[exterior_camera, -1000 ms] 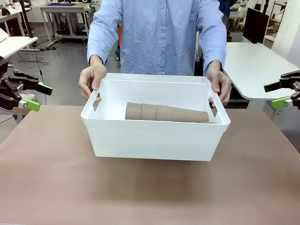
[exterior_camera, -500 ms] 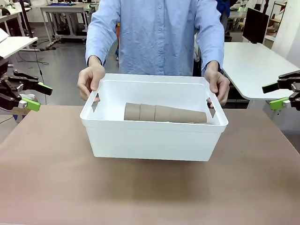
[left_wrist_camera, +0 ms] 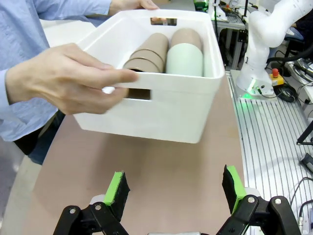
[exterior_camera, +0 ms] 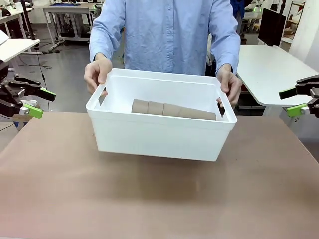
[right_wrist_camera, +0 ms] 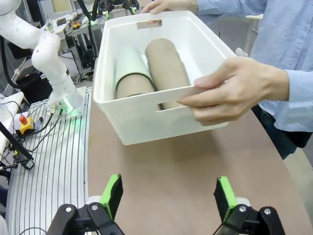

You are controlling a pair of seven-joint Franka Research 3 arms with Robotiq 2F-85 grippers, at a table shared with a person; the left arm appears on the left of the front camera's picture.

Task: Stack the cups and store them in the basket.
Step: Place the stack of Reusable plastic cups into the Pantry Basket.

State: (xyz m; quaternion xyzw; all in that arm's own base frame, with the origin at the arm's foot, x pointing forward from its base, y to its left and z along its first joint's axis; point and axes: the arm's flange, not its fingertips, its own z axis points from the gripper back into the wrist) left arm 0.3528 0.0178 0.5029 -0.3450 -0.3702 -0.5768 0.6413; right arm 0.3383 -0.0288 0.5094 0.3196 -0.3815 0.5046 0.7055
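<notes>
White plastic, the basket (exterior_camera: 160, 134) hangs tilted above the table (exterior_camera: 159, 199), a person's hands (exterior_camera: 97, 73) gripping both short ends; I see the cups (exterior_camera: 172, 110) lying stacked inside. My left gripper (exterior_camera: 31, 102) and right gripper (exterior_camera: 294, 100) sit at the table's sides, fingers spread wide, holding nothing.

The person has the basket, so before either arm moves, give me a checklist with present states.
1. Left tool open, holding nothing: ok.
2. Right tool open, holding nothing: ok.
3. Both tools apart from the white basket: ok.
4. Basket resting on the table: not ok; the person's hands grip both slot handles and it hangs tilted above the table.
5. Cups inside the basket: ok; a tan stack and a mint green cup lie on their sides.
6. All six cups counted: cannot tell.
</notes>
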